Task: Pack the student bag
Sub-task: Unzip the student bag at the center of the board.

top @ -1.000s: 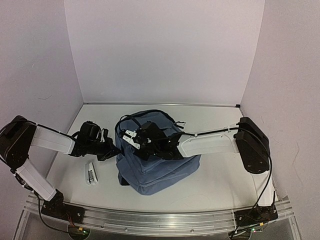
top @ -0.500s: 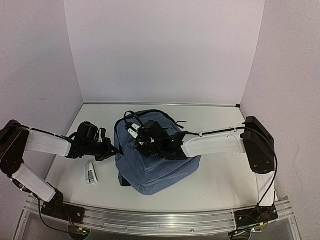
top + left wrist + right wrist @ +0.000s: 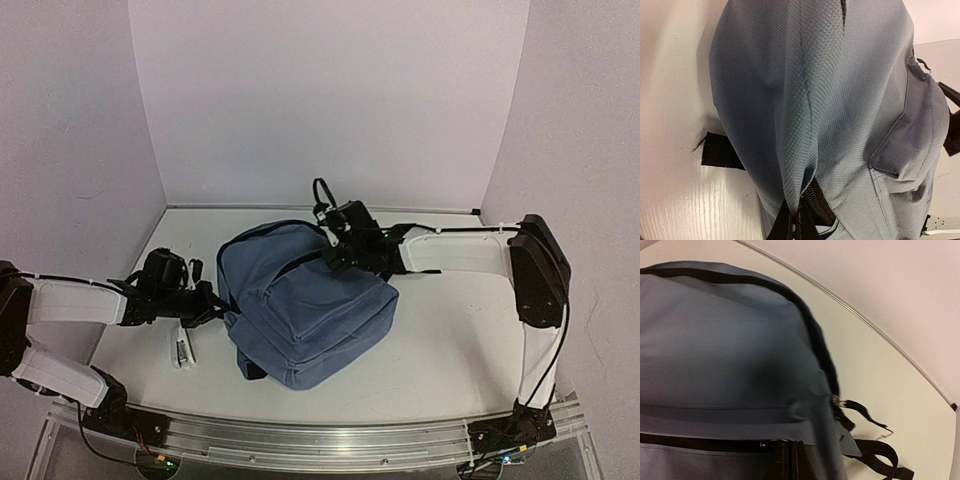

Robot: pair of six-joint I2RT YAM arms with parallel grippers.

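Top external view: the backpack point(image 3: 305, 315) lies flat at the middle of the counter point(image 3: 450, 345), front pocket up. The left jaws meet its left edge and the right jaws meet its far right corner. A small white-and-grey stapler point(image 3: 182, 350) lies just beside the bag, near the left arm.

Left wrist view: blue-grey cloth fills the frame. A raised fold runs down into the jaws, which are closed tight on the backpack at the black zip point(image 3: 815, 206). One black strap point(image 3: 720, 152) pokes out beneath the bag.

Right wrist view: the jaws are pressed together on the backpack at its zip line, beside a metal zip pull point(image 3: 769, 444). Loose straps point(image 3: 875, 462) trail on the counter.

Assessment: the cloth is soft and limp, so it is likely to sag and bunch rather than hold an opening. Bulk looks greater than weight. Firmest holds are judged to be the zip tape, seams and straps.
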